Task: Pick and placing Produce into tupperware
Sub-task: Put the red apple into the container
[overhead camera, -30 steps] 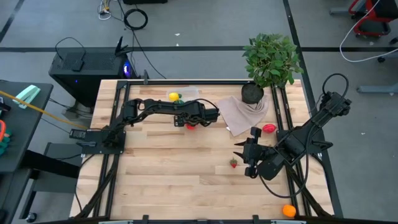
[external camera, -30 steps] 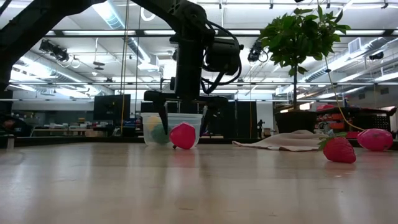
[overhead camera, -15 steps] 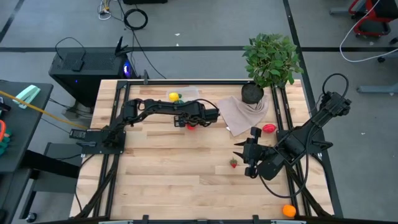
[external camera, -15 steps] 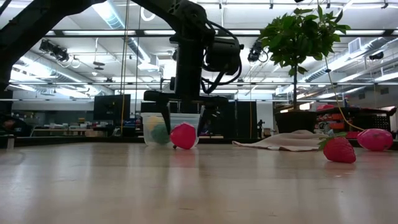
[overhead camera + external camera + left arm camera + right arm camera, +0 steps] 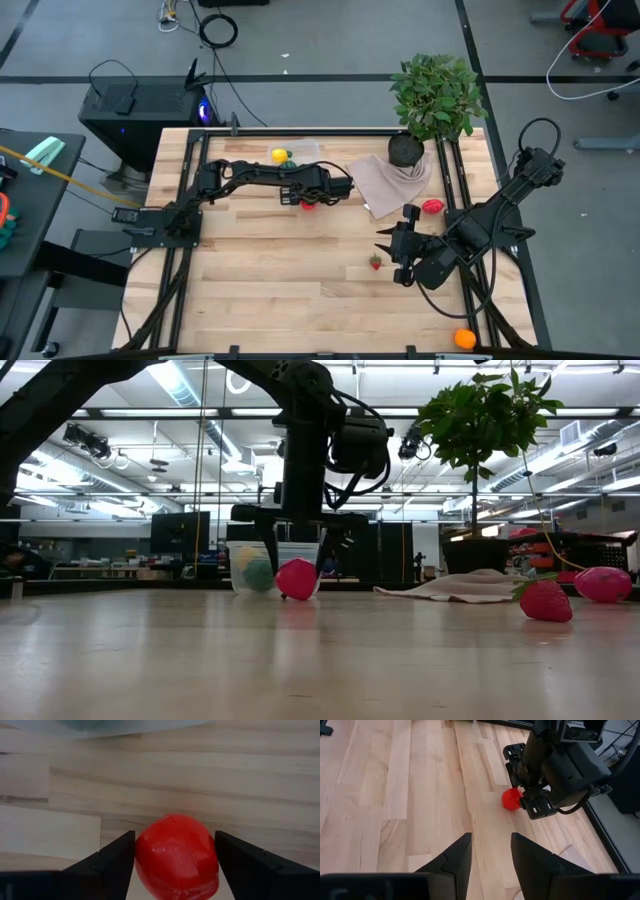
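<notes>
A red round piece of produce lies on the wooden table, just near of the tupperware. The tupperware is a clear tub holding a yellow piece and a green one. My left gripper points down over the red piece and is shut on it. My right gripper hovers open at the right, next to a small strawberry, with nothing between its fingers. My left gripper pinches the red piece between its two fingers, one on each of two opposite sides. The fingers come steeply from above. The piece sits between them with its underside on the table.
A beige cloth lies right of the tub, under a potted plant at the far right corner. A pink-red piece rests beside the cloth. An orange piece sits at the near right edge. Bare wood fills the near left.
My left gripper has kept its place over the red piece while its fingers have shut in from either side until they meet it. The red piece has stayed on the table.
</notes>
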Motion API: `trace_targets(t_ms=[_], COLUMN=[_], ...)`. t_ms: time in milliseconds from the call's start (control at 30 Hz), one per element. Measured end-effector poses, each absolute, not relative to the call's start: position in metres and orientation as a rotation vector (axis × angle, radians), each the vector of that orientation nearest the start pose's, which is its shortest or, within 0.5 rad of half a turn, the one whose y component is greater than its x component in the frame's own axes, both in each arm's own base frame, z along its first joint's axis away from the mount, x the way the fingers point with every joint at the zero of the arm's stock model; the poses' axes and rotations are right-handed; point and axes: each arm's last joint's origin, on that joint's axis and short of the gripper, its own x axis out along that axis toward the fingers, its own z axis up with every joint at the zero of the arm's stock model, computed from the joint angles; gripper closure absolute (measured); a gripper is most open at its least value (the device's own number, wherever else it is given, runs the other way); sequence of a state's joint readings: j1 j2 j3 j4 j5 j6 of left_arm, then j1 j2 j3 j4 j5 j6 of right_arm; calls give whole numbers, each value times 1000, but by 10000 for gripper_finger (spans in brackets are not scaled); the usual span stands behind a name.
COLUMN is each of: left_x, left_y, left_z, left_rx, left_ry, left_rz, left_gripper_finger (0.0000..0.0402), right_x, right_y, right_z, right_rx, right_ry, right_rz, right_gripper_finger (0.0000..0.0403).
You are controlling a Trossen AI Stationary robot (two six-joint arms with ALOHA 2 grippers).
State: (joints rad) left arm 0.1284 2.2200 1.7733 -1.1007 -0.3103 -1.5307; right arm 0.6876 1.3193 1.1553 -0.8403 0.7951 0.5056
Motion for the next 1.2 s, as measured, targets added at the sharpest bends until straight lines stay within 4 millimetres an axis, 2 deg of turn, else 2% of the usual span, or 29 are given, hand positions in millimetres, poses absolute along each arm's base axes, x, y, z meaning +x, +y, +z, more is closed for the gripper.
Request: trace_targets(t_ms=[300,633,833,1200], left_x=[424,426,418,399], left_y=[61,36,35,38], left_z=[167,174,199,259], left_rx=[-1013,-975,-956,-929], left_ry=[983,1050,984,781], left_rz=[1361,1256,1256,1234], left_gripper_finger=[131,130,140,143], right_x=[209,209,208,208], right_y=[145,145,144,144], right_z=[304,304,304,303], right_rx=[-197,-199,-206,-208], right_ry=[680,681,687,689], right_rz=[-275,-275,-275,-276], right_gripper_finger=[259,259,259,259])
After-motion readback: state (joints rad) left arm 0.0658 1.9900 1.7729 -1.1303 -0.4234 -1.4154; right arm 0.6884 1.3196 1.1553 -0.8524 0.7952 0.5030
